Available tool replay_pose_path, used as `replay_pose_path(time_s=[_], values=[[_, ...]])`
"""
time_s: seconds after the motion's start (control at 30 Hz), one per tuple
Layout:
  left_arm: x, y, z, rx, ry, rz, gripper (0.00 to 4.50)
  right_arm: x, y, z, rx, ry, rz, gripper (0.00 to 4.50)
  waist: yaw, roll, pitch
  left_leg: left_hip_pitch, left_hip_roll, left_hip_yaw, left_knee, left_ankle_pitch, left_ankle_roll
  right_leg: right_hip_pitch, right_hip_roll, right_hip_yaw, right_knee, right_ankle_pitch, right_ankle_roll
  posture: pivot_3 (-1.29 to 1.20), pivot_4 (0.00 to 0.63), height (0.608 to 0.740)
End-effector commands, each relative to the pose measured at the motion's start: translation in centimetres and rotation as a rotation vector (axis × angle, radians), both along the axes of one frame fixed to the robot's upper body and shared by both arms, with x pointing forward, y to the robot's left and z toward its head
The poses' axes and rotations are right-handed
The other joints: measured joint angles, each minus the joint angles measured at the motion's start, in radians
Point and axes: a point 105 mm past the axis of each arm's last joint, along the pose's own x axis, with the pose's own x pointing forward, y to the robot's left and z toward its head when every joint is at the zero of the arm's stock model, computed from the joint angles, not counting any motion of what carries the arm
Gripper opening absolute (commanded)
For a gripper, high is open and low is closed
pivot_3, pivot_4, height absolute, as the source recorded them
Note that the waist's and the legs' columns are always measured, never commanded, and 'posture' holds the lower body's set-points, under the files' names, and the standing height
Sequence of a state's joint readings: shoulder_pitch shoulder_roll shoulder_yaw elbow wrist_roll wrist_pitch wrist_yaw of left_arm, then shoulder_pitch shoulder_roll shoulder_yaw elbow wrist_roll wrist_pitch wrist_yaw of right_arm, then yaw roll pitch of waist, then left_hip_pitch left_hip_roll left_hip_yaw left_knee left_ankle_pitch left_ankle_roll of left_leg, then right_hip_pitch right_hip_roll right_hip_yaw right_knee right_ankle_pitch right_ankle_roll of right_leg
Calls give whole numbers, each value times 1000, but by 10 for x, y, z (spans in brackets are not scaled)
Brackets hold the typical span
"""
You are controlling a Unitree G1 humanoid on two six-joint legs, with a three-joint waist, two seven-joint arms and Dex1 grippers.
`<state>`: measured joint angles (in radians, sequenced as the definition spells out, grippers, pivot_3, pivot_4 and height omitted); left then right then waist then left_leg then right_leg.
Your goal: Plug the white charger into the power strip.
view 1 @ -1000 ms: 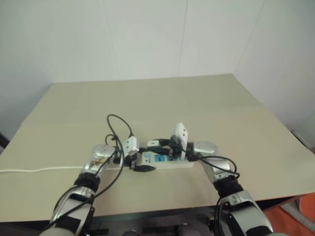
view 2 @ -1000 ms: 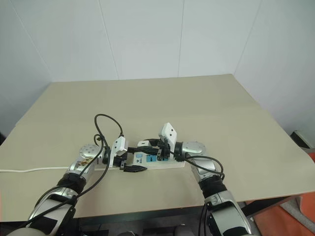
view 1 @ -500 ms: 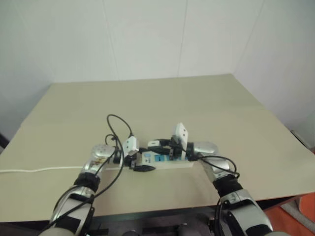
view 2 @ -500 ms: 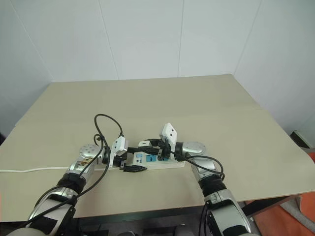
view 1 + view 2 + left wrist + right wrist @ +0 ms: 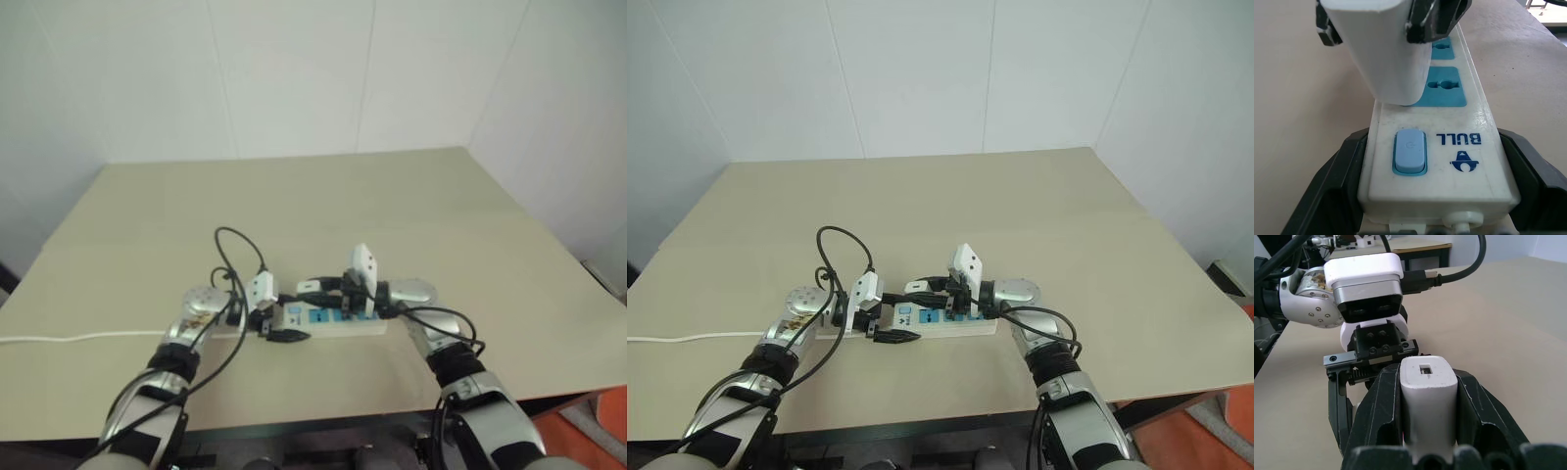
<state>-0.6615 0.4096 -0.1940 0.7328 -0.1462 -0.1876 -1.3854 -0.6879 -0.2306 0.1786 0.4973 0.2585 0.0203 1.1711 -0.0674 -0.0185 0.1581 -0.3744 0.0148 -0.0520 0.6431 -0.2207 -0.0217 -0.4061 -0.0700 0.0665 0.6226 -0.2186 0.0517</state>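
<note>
White charger (image 5: 1383,54), clamped in right gripper (image 5: 1427,396), now held at first blue socket of power strip (image 5: 1449,142); left gripper (image 5: 1435,196) clenches strip's switch end on table (image 5: 1019,196). Seating press likely remains.

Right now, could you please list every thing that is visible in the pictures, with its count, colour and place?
power strip: one, white with blue sockets and a blue switch, lying on the table near its front edge.
white charger: one, white, over the strip's sockets beside the switch.
cord: one, thin, white, running along the table towards its left edge.
table: one, beige, against white walls.
left gripper: one, black fingers, shut on the strip's switch end.
right gripper: one, black fingers, shut on the charger.
</note>
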Motion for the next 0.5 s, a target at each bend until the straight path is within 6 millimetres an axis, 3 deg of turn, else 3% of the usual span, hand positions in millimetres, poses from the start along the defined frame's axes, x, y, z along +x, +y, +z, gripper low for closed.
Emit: replay_pose_path(time_s=[0.03, 0.5], values=[[-12, 22, -28, 114, 98, 20, 3303, 5, -13, 12, 24, -42, -10, 1158, 0, 0, 0, 0, 0, 0, 0, 0, 0, 0, 0, 0, 0, 0, 0, 0, 150, 740], [-14, 30, -26, 125, 99, 39, 3303, 9, -14, 12, 49, -36, -21, 1158, -3, -2, 1, 1, 1, 0, 0, 0, 0, 0, 1, 0, 1, 0, 0, 0, 150, 740]])
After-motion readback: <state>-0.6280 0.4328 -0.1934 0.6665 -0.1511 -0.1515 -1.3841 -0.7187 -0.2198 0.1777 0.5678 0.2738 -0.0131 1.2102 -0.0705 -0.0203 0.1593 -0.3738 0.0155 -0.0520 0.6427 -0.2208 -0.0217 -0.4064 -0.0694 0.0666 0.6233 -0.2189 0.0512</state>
